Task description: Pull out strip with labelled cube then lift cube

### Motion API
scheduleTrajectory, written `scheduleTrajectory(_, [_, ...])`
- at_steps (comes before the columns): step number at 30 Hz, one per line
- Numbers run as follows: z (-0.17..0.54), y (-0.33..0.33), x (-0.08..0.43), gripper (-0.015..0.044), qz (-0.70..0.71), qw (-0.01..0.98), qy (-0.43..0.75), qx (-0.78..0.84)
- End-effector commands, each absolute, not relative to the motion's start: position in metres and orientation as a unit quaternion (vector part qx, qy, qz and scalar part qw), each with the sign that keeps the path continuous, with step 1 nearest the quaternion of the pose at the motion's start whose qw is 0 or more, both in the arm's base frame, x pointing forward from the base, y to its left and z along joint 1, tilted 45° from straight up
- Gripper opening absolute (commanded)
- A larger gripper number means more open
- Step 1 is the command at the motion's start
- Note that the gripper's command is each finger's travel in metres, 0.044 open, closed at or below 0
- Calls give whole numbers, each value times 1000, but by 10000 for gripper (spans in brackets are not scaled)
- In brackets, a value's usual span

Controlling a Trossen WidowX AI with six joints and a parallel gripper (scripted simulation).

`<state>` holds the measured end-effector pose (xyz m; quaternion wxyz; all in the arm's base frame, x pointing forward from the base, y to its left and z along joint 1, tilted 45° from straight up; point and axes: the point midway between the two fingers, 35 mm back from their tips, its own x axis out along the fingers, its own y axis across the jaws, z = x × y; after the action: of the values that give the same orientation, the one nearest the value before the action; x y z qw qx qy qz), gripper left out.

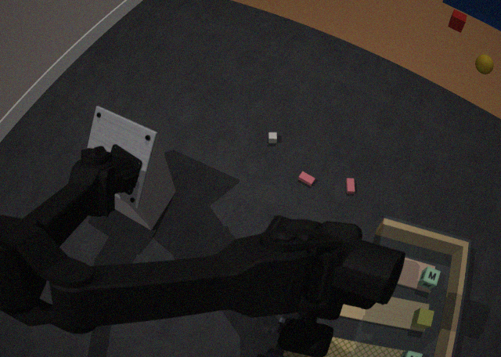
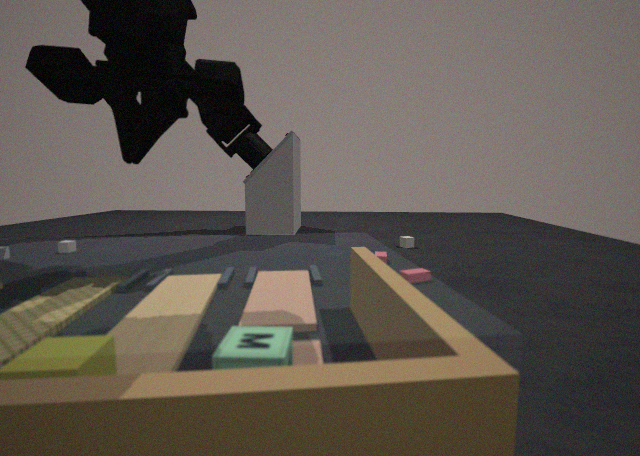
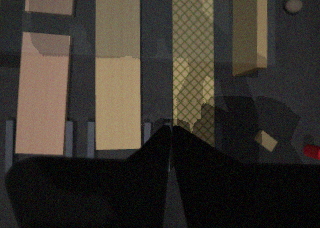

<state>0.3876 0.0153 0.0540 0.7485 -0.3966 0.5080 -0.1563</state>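
My gripper point(image 2: 132, 160) point(image 3: 170, 132) is shut with nothing between its fingertips, above the strips' near ends; in the wrist view its tips overlap the patterned strip's left edge. The patterned strip point(image 1: 344, 347) point(image 2: 49, 317) point(image 3: 192, 38) shows no gap in its visible length. A green cube point(image 1: 413, 353) sits on its far part, mostly cut off. The plain tan strip point(image 1: 388, 312) point(image 2: 170, 306) point(image 3: 117, 103) carries a yellow-green cube point(image 1: 423, 318) point(image 2: 67, 355). The pink strip point(image 2: 281, 296) point(image 3: 44, 98) is split by a gap; its far piece carries a green M cube point(image 1: 430, 277) point(image 2: 253, 345).
A wooden wall point(image 1: 457, 304) point(image 2: 310, 404) point(image 3: 262, 28) surrounds the strips' far ends. Low rails point(image 2: 315, 274) point(image 3: 69, 143) flank their near ends. Small pink blocks point(image 1: 306, 178) point(image 1: 350, 185) and a white cube point(image 1: 272, 137) point(image 2: 406, 242) lie outside. A tan block point(image 3: 266, 140) lies right of the fingers.
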Motion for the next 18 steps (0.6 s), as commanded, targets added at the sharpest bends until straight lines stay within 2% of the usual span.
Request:
scheduleTrajectory(1, [55,-31,397,0,-180,680,606,-371])
scheduleTrajectory(5, [59,-52,397,0,-188,647,647,-357])
scheduleTrajectory(18, [55,-58,401,0,-188,647,647,-357])
